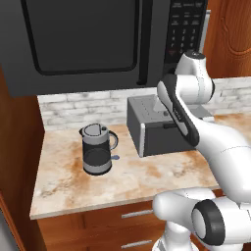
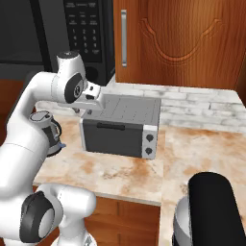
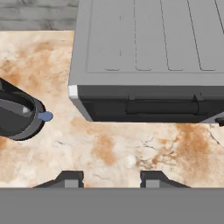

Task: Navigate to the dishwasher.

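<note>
The dishwasher is out of view. My gripper [image 3: 111, 180] hangs open above the marbled counter [image 3: 109, 148], nothing between its fingertips [image 3: 70, 178]. It hovers just in front of a grey toaster oven [image 3: 148, 57]. The arm's hand [image 2: 93, 98] sits over the toaster oven's left end [image 2: 120, 127]. Below the counter I see reddish-brown drawer fronts [image 1: 137, 214] with short silver pulls.
A dark kettle [image 1: 98, 149] stands on the counter [image 1: 73, 181] left of the toaster oven [image 1: 157, 132]. A black microwave [image 1: 88, 39] hangs above. A wooden wall cabinet door [image 2: 178, 43] is at the right, a wooden side panel [image 1: 14, 147] at the left. A black cylindrical object [image 2: 211, 211] sits near right.
</note>
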Controlling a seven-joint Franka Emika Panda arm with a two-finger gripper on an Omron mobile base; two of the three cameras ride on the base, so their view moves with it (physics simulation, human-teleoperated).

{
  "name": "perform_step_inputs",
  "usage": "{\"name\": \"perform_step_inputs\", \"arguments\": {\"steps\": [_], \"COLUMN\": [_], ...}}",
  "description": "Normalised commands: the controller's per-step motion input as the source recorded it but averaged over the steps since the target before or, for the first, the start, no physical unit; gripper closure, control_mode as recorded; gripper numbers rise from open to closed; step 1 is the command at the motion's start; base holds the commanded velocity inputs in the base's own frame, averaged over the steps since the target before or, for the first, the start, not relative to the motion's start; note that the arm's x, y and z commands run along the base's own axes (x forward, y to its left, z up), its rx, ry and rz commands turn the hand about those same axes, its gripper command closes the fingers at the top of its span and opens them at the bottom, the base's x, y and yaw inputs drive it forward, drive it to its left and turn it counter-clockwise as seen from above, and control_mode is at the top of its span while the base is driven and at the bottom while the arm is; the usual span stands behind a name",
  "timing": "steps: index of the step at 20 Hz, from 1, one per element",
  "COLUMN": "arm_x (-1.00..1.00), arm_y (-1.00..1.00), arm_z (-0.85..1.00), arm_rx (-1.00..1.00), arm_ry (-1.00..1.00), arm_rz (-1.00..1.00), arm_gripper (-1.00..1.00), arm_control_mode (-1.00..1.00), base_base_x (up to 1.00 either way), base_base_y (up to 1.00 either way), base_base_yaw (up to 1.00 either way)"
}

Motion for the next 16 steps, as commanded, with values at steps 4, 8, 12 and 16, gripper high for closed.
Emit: {"name": "perform_step_inputs", "arguments": {"steps": [4,8,12,16], "arm_x": [0.00,0.00,0.00,0.00], "arm_y": [0.00,0.00,0.00,0.00], "arm_z": [0.00,0.00,0.00,0.00], "arm_rx": [0.00,0.00,0.00,0.00], "arm_ry": [0.00,0.00,0.00,0.00], "arm_rz": [0.00,0.00,0.00,0.00], "arm_gripper": [-1.00,-1.00,-1.00,-1.00], "arm_control_mode": [1.00,1.00,1.00,1.00], "base_base_x": [0.00,0.00,-0.42,-1.00], "base_base_y": [0.00,0.00,0.00,0.27], "base_base_yaw": [0.00,0.00,-0.01,-0.03]}}
